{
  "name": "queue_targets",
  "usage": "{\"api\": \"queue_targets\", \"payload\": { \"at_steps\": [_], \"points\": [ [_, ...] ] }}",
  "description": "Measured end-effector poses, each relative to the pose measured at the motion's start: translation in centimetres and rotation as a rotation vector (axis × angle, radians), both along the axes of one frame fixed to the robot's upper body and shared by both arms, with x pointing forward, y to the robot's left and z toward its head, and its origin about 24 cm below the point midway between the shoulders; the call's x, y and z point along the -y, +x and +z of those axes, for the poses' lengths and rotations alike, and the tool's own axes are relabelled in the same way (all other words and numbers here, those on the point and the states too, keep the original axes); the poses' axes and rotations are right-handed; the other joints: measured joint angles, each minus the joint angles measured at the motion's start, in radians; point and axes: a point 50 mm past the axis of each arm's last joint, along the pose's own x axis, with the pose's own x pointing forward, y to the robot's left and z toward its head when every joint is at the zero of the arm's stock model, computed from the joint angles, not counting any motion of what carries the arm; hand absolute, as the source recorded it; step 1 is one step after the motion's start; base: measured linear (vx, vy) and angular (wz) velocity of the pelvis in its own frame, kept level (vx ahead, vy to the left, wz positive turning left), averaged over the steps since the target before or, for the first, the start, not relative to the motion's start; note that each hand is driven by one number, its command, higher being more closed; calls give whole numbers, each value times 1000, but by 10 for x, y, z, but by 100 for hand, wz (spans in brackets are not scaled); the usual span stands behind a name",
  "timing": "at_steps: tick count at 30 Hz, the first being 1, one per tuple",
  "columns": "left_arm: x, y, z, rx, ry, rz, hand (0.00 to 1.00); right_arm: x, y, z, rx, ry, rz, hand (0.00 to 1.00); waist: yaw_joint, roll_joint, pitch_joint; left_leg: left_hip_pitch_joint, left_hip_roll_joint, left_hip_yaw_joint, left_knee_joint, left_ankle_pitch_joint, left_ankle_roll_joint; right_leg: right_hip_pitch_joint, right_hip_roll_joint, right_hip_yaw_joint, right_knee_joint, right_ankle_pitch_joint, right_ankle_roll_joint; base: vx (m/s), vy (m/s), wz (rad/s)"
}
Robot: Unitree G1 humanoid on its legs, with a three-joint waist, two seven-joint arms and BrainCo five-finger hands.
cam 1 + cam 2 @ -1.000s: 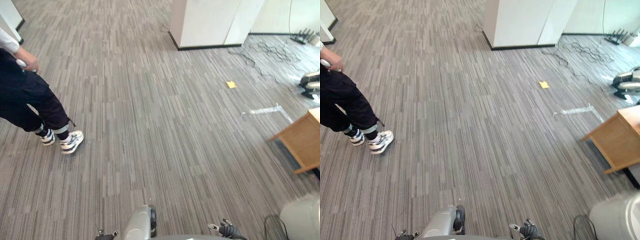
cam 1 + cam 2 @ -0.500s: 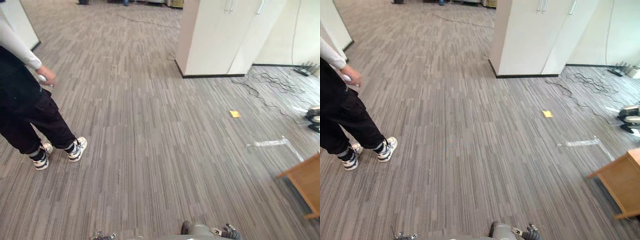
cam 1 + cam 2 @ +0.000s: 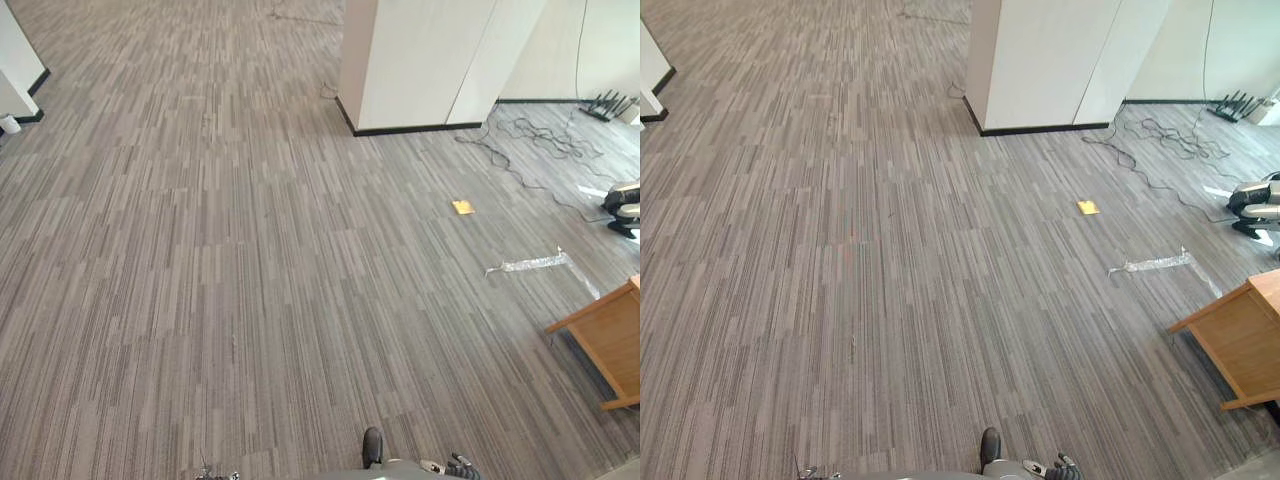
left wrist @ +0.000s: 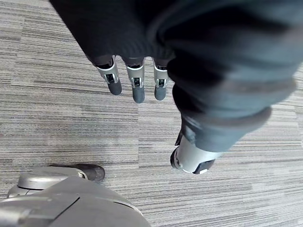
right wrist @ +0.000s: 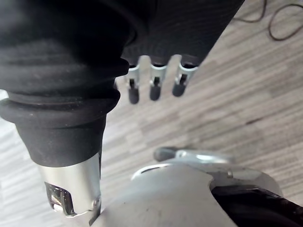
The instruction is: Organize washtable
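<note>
Grey striped carpet (image 3: pixel 250 250): floor covering, lying under every item below.

Left hand (image 4: pixel 137 85): in its wrist view, fingers straight and slack, pointing down at the carpet, released and carrying nothing.

Right hand (image 5: pixel 155 82): in its wrist view, likewise relaxed, with fingers straight above the carpet and nothing in them.

Wooden table (image 3: pixel 612 335): light brown. One corner and a leg show at the right edge of the head views, standing on the carpet. Its top is cut off, so I cannot tell whether it is the washtable.

Silvery strip (image 3: pixel 527 264): lies flat on the carpet just beyond the table corner.

Yellow slip (image 3: pixel 462 207): small and flat, farther on, apart from the strip.

Dark-and-silver object (image 3: pixel 625 198): at the right edge, on the floor. I cannot tell what kind of thing it is.

Black cables (image 3: pixel 530 140): loose loops on the carpet, to the right of the cabinet.

White cabinet (image 3: pixel 420 60): tall, with a black plinth, standing farthest off at centre-right.
</note>
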Motion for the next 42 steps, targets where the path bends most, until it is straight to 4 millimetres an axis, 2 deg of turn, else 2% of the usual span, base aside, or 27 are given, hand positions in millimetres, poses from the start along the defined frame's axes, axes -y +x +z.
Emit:
{"api": "queue_targets", "payload": {
  "at_steps": [5, 8, 13, 15, 16, 17, 18, 19, 20, 21, 22, 24, 25, 26, 28, 30, 31, 32, 33, 34, 35, 36, 37, 39, 41, 42],
  "points": [
    [2, 3, 0, 16, -2, -1, 0, 3, 7, 2, 18, -11, -17, 0, -18, 7, 1, -16, -4, 5, -14, 14, -1, -49, -12, -3, 64, -29, 7, 30, 15, 2],
    [2, 8, 2, 40, 7, -11, 0, 4, 6, 1, 19, -14, -51, 0, -17, 10, 3, -25, -3, -27, -8, 16, -1, -56, -20, -29, 100, -59, 9, 40, -1, 32],
    [-2, 12, 4, 60, 19, -11, 0, 2, 6, 1, 21, -9, -69, 0, -14, 3, 3, -69, 9, -128, 15, 16, -8, -136, -38, -75, 302, -207, -9, 52, -81, 59],
    [-4, 11, 4, 63, 22, 13, 0, 1, 5, 1, 22, -4, -82, 0, -18, 4, 5, -104, 34, -172, 78, -11, -39, -137, -17, -80, 345, -262, -21, 99, -173, 73],
    [-7, 9, 5, 67, 26, 48, 0, -1, 5, 0, 22, 1, -83, 0, -12, -4, 11, -153, 45, -178, 205, -32, -63, -128, -11, -86, 361, -288, -29, 97, -172, 63],
    [-10, 9, 6, 85, 30, 112, 0, -4, 7, 1, 30, 5, -82, 0, -5, -12, 34, -256, 60, -152, 445, -34, -71, -102, -7, -109, 377, -304, -41, 90, -168, 56],
    [-10, 9, 6, 93, 30, 138, 0, -3, 7, 1, 37, 4, -83, 0, 2, -3, 51, -308, 82, -124, 564, -22, -85, -78, 2, -122, 381, -313, -50, 78, -175, 44],
    [-4, 9, 6, 94, 24, 153, 0, 2, 9, 4, 59, -10, -92, 0, 17, 7, 81, -373, 139, -72, 739, -13, -86, -30, 17, -148, 390, -347, -75, 65, -138, 48],
    [-2, 7, 5, 92, 20, 161, 0, 4, 14, 6, 79, -18, -93, 0, 22, 23, 101, -436, 162, -31, 800, -30, -69, -11, 20, -170, 394, -372, -74, 53, -125, 49],
    [-2, 8, 6, 96, 20, 160, 0, 4, 15, 6, 84, -22, -90, 0, 22, 22, 100, -467, 159, -11, 800, -36, -64, -6, 18, -173, 393, -381, -71, 80, -95, 41],
    [2, 12, 6, 114, 16, 153, 0, 6, 15, 7, 83, -28, -90, 0, 38, 18, 98, -517, 140, 16, 696, -36, -62, 1, 12, -176, 380, -387, -61, 96, -42, 15],
    [4, 12, 6, 118, 7, 162, 0, 10, 15, 7, 83, -37, -88, 0, 52, 29, 101, -540, 112, 14, 507, -27, -65, 3, 8, -175, 366, -394, -50, 145, 32, -6],
    [5, 13, 6, 119, 2, 166, 0, 11, 16, 8, 89, -41, -86, 0, 62, 35, 107, -553, 100, 8, 395, -5, -61, 4, 6, -170, 360, -395, -47, 229, 130, -22],
    [8, 14, 6, 128, -9, 189, 0, 13, 16, 9, 89, -49, -87, 0, 72, 37, 109, -579, 102, 14, 274, 64, -58, 5, -3, -164, 358, -407, -29, 253, 158, -22],
    [9, 9, 5, 125, -16, 232, 0, 11, 15, 9, 91, -55, -83, 0, 76, 27, 103, -578, 104, 44, 254, 138, -50, 12, -19, -143, 358, -433, -3, 321, 229, -26],
    [6, 6, 5, 123, -9, 244, 0, 7, 13, 8, 89, -44, -88, 0, 96, 9, 87, -571, 93, 105, 319, 155, -14, 25, -57, -93, 371, -463, 33, 475, 315, -43],
    [3, 5, 6, 124, -3, 249, 0, 4, 13, 7, 87, -36, -92, 0, 98, -4, 82, -572, 82, 117, 346, 135, 13, 29, -74, -79, 382, -476, 49, 492, 290, -30],
    [-2, 3, 6, 115, 9, 252, 0, 1, 11, 6, 86, -25, -111, 0, 94, -28, 68, -564, 50, 125, 399, 70, 46, 17, -106, -39, 481, -494, 74, 523, 293, 4],
    [-4, 4, 6, 108, 11, 238, 0, 0, 10, 6, 88, -18, -136, 0, 79, -36, 67, -531, 23, 124, 441, 14, 68, -21, -137, 31, 656, -492, 81, 533, 283, 21],
    [-5, 3, 5, 100, 13, 224, 0, -1, 9, 5, 84, -15, -134, 0, 67, -42, 65, -504, 9, 126, 452, -8, 83, -42, -151, 64, 756, -473, 93, 672, 318, 42],
    [-8, 4, 6, 87, 20, 183, 0, -4, 7, 4, 71, -2, -135, 0, 56, -50, 61, -421, -22, 130, 454, -58, 102, -101, -170, 112, 991, -390, 106, 561, 219, 27],
    [-8, 5, 6, 87, 21, 168, 0, -3, 5, 3, 67, -1, -132, 0, 53, -42, 65, -386, -25, 129, 450, -77, 105, -119, -161, 122, 1063, -388, 110, 673, 213, 12],
    [-8, 6, 6, 85, 21, 153, 0, -2, 7, 4, 72, 3, -120, 0, 55, -40, 62, -303, -24, 126, 423, -106, 106, -154, -121, 131, 1151, -397, 102, 532, 110, -10],
    [-9, 9, 6, 78, 25, 127, 0, -3, 10, 4, 79, 7, -111, 0, 46, -44, 60, -210, -26, 126, 349, -110, 104, -203, -76, 100, 1156, -434, 59, 462, 69, -6],
    [-8, 15, 6, 85, 27, 90, 0, -2, 15, 5, 95, 5, -114, 0, 21, -33, 63, -103, -17, 119, 249, -117, 93, -317, -26, 12, 1003, -479, 8, 545, 43, 2],
    [-8, 15, 6, 81, 27, 83, 0, -1, 16, 6, 98, 4, -118, 0, 14, -28, 65, -83, -12, 117, 230, -120, 87, -339, -17, -7, 934, -476, 5, 508, 34, 15]
  ]
}}
